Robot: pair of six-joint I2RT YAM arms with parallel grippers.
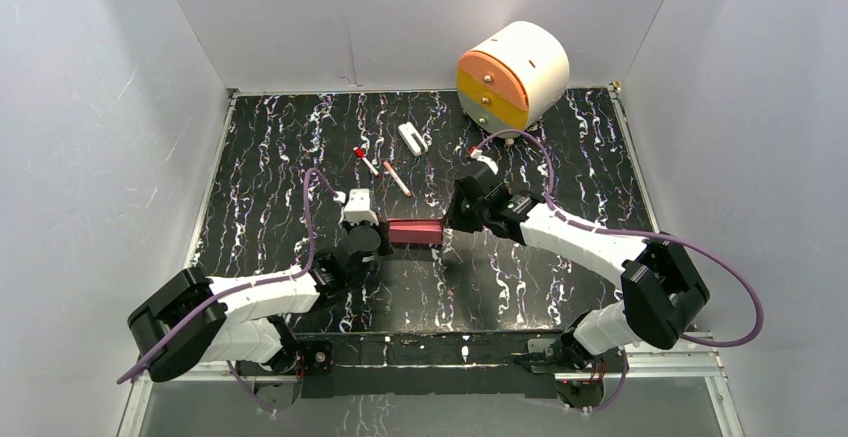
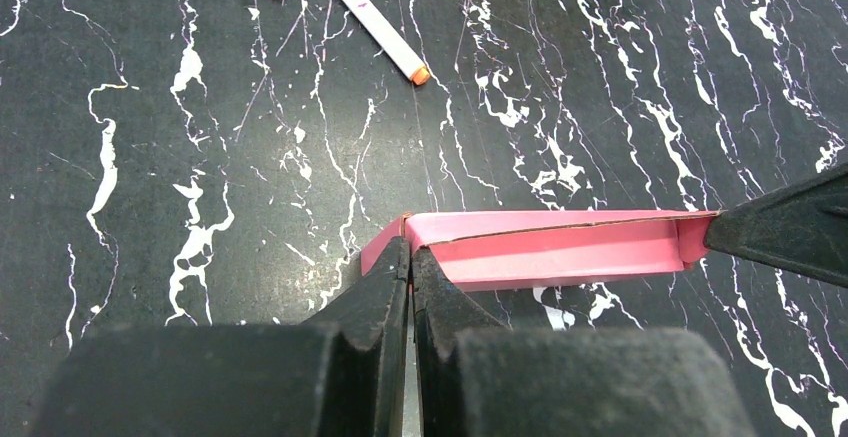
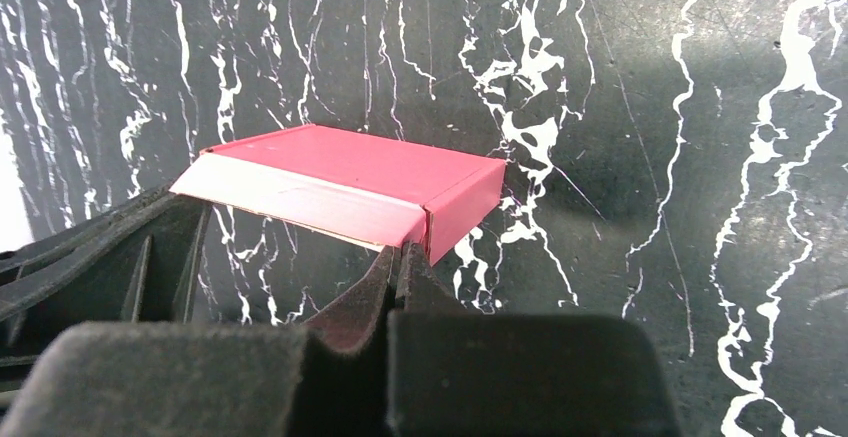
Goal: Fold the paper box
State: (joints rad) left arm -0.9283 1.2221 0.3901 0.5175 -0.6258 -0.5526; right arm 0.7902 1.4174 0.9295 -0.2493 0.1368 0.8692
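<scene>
Two pincers shared the paper box [image 1: 414, 232]: the left gripper [image 2: 410, 257] was clamped on its left end, the right gripper [image 3: 400, 260] on its right corner. Its long axis ran left-right between them, mid-table [image 1: 560, 287], neither arm nearer. It was thin, smooth pink-red card, creased into a long, narrow box open along one side.

One paper box [image 1: 414, 231], two markers [image 1: 366, 162] [image 1: 397, 178], one small white block [image 1: 412, 138], one round drawer unit [image 1: 513, 74], two arms [image 1: 255, 297] [image 1: 585, 235].

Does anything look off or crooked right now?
Only the paper box: a wide opening runs along its long side in the left wrist view, so it is not fully closed.
</scene>
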